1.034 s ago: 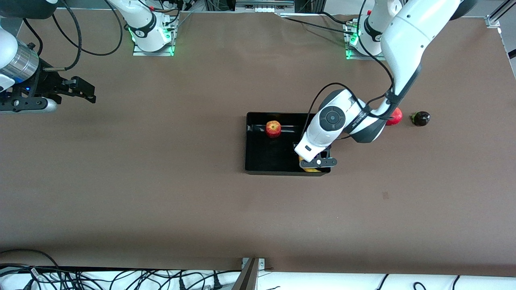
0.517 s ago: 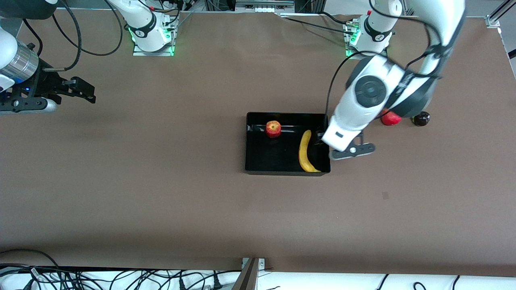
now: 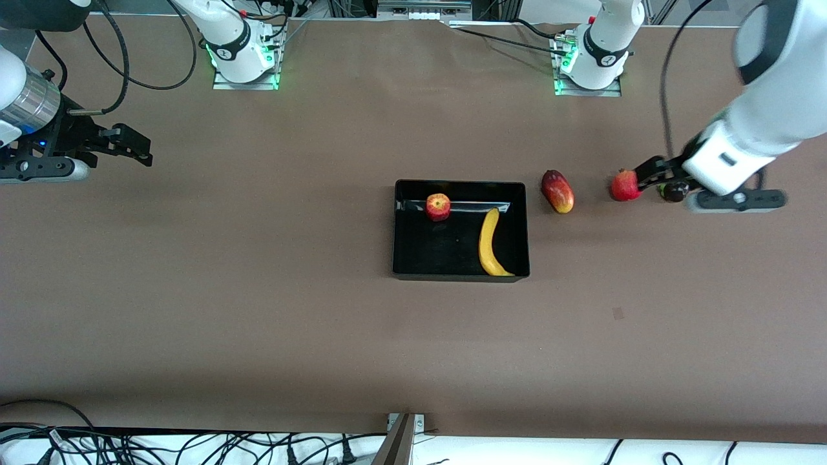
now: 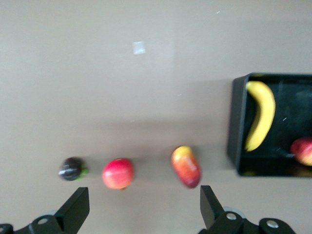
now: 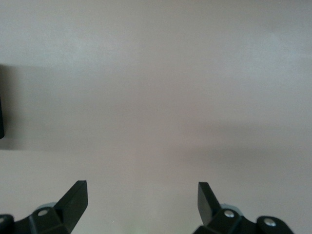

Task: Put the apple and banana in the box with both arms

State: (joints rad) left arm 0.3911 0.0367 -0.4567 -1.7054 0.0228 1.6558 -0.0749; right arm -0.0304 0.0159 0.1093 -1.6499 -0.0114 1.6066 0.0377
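Left tool (image 3: 652,174) withdrew, open, empty | right tool (image 3: 139,152) open | banana (image 3: 489,243), apple (image 3: 438,206) in box (image 3: 396,226)

Left claw (image 3: 652,175) off box (image 3: 404,226) — banana (image 3: 489,243) dropped

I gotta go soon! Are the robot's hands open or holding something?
Left gripper: open, holding nothing, above the table near the red fruits.
Right gripper: open, holding nothing, waiting over bare table.

A glossy black rectangular plastic box (image 3: 404,226) holds a long curved yellow banana (image 3: 489,243) and a small round red apple with a yellow-orange patch (image 3: 438,206). On the plain brown bench (image 3: 258,310) lie a red-and-yellow elongated mango (image 3: 557,191), a uniformly red round fruit (image 3: 624,186) and a small dark purple fruit with a green tip (image 4: 73,168).
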